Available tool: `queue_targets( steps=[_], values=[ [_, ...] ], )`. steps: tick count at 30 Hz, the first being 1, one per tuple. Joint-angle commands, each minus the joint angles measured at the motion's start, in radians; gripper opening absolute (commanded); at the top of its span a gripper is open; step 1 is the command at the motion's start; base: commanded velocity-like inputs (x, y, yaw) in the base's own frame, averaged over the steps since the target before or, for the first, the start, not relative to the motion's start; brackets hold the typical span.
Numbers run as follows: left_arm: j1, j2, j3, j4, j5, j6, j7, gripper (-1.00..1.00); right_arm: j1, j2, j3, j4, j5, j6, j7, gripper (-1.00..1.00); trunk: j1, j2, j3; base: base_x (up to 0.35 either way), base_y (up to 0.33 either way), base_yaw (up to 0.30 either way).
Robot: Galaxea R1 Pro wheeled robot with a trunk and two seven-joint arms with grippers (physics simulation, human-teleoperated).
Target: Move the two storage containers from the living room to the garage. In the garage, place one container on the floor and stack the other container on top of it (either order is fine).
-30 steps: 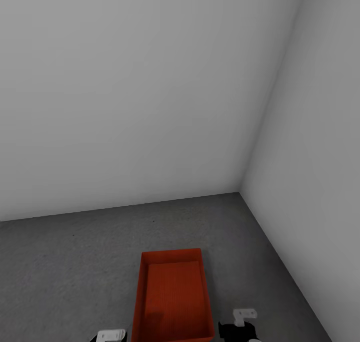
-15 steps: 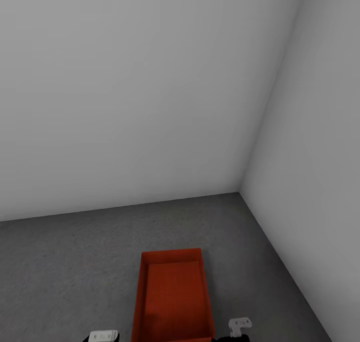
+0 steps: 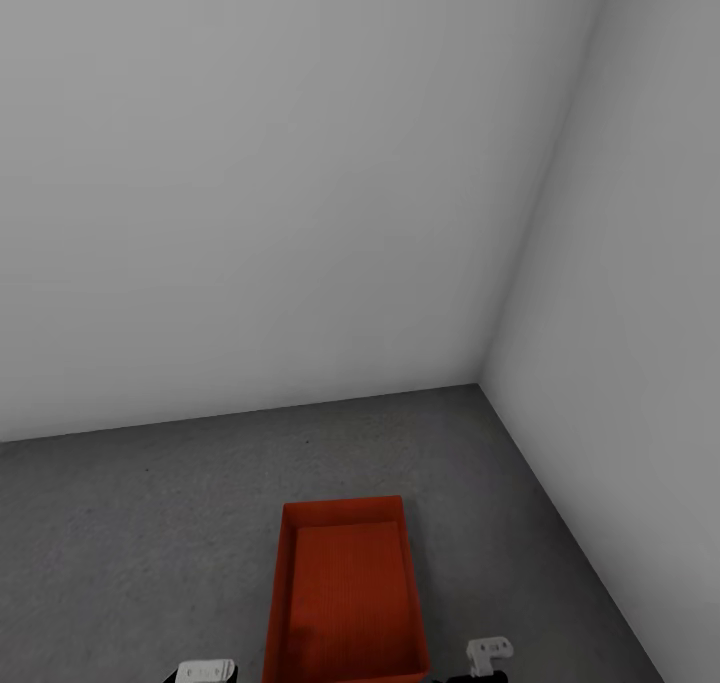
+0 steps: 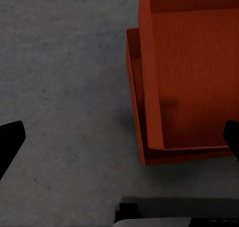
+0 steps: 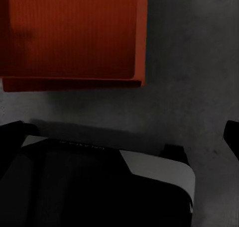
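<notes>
An orange-red storage container rests on the dark grey floor in a corner of the garage, just ahead of me. In the left wrist view it seems to sit on a second orange container, whose rim juts out along one side. The right wrist view shows the container's ribbed bottom. My left gripper hangs open above the floor beside the stack. My right gripper is open too, on the stack's other side. Neither holds anything.
Plain pale grey walls meet in a corner at the back right. Bare concrete floor lies to both sides of the stack. My own dark base with a white strip sits close to the containers. Both wrists show at the picture's lower edge.
The right arm has drawn back and down toward the picture's lower edge. The container has not moved.
</notes>
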Motion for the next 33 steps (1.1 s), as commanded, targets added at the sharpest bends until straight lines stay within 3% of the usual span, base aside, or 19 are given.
queue_targets(
  steps=[1,14,23,33],
  values=[
    [-0.001,0.0,0.003,0.001,0.001,-0.003,-0.002,1.0,-0.001,-0.004,0.002,0.005,0.0,-0.003,0.013,1.0,0.0,-0.002,-0.002,0.0,0.0,0.0],
    [-0.001,0.0,0.004,0.001,0.001,-0.004,-0.002,1.0,0.001,-0.062,0.002,0.058,0.0,-0.001,0.108,1.0,0.0,-0.002,-0.002,0.0,0.0,0.0],
    [-0.001,0.009,0.003,0.004,0.001,-0.004,-0.016,1.0,0.042,-0.091,0.002,0.066,0.001,-0.001,0.133,1.0,0.0,-0.002,-0.002,0.0,0.0,0.0],
    [-0.001,0.025,0.001,0.046,-0.002,-0.001,-0.049,1.0,0.107,-0.099,0.003,0.067,0.002,-0.006,0.137,1.0,0.0,-0.002,-0.002,0.0,0.0,0.0]
  ],
)
